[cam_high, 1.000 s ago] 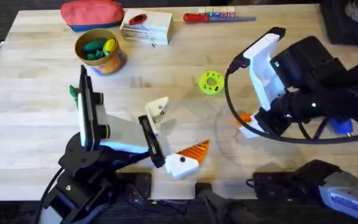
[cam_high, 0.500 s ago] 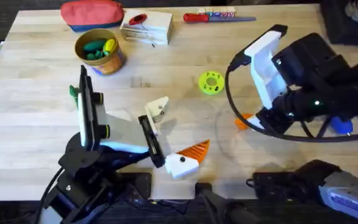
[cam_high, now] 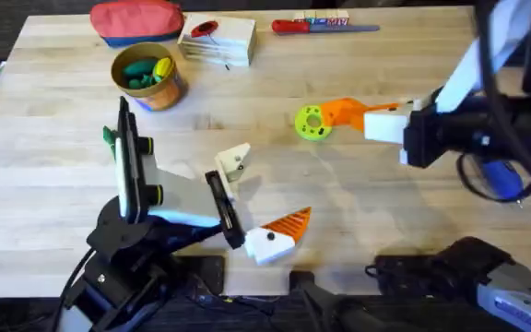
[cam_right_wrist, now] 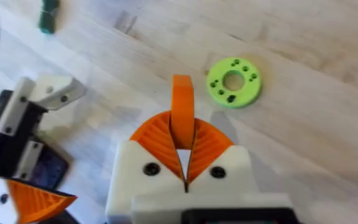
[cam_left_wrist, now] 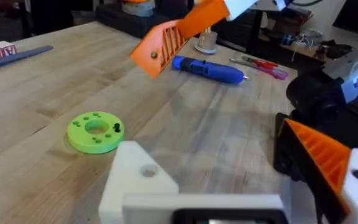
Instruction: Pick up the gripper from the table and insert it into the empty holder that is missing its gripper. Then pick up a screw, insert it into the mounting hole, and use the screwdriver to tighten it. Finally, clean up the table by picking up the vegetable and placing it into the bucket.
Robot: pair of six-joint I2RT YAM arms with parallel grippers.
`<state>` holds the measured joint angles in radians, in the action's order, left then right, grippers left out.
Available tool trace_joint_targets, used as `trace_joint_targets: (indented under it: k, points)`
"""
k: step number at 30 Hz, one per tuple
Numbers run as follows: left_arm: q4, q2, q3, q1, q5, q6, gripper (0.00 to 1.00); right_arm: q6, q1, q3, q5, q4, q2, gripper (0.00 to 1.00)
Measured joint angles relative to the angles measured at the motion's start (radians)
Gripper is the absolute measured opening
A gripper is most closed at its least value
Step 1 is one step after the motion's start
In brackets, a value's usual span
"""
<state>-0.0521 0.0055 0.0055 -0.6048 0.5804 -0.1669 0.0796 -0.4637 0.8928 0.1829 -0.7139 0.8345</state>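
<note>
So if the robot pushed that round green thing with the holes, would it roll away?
Probably not. The green disc lies flat on the table, so a push would likely make it slide, not roll. It looks like hard plastic, so probably stiff and light. Pinching its low rim could be tricky. The right claw is already shut on the orange gripper anyway.

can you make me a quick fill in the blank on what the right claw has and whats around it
1. The right claw is shut on the small ____ gripper.
2. On the table just beyond that gripper lies a round ____ disc with holes.
3. The blue screwdriver is lying on the ____.

Missing words: orange; green; table
</note>
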Motion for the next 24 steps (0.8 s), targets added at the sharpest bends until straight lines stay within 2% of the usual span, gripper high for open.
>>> trace_joint_targets:
  k: [3, 8, 14, 17, 24]
  points:
    - [0.000, 0.000, 0.000, 0.000, 0.000, 0.000, 0.987, 0.121, 0.000, -0.111, 0.113, 0.109, -0.036, 0.005]
    - [0.000, 0.000, 0.000, 0.000, 0.000, 0.000, 0.985, 0.291, 0.000, -0.245, 0.340, 0.275, 0.000, 0.005]
    - [0.000, 0.000, 0.000, 0.000, 0.000, 0.000, 0.986, 0.428, 0.000, -0.261, 0.543, 0.329, 0.097, 0.005]
    - [0.000, 0.000, 0.000, 0.000, 0.000, 0.000, 0.985, 0.481, 0.000, -0.262, 0.636, 0.411, 0.167, 0.005]
    - [0.000, 0.000, 0.000, 0.002, -0.034, -0.007, 0.985, 0.566, 0.011, -0.262, 0.782, 0.538, 0.282, 0.005]
